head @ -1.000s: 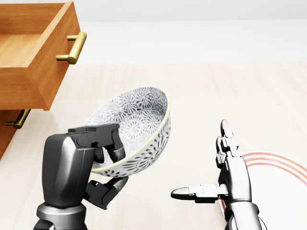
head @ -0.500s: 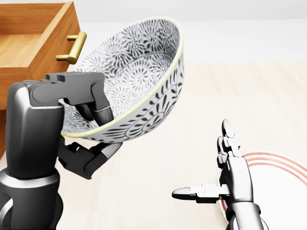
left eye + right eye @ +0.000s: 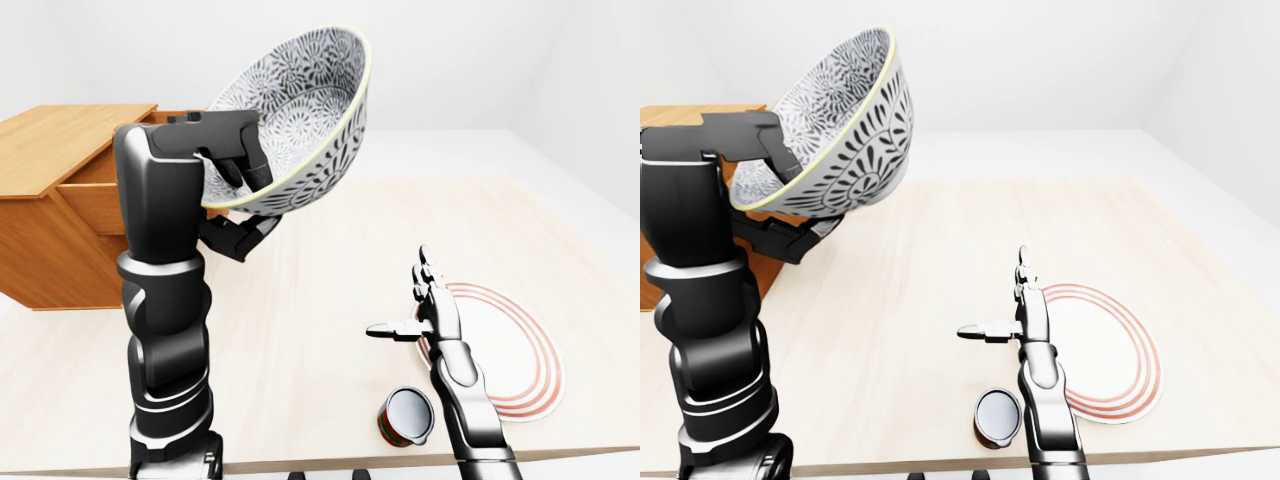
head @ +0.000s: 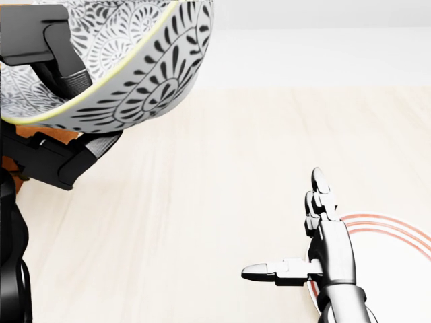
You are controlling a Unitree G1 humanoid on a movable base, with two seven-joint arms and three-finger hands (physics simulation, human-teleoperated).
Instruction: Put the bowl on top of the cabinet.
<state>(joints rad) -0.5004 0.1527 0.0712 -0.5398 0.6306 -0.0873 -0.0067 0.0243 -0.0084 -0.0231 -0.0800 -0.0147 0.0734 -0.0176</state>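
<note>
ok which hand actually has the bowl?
The left hand: its fingers clamp the rim of the patterned bowl, held tilted up beside the cabinet. The right hand is open and empty, fingers spread, low by the plate.

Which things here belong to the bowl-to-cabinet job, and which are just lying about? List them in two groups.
Part of the job:
- bowl, held tilted
- left hand, gripping the bowl's rim
- cabinet, drawer open

Just lying about:
- plate with red rings
- can near the table's bottom edge
</note>
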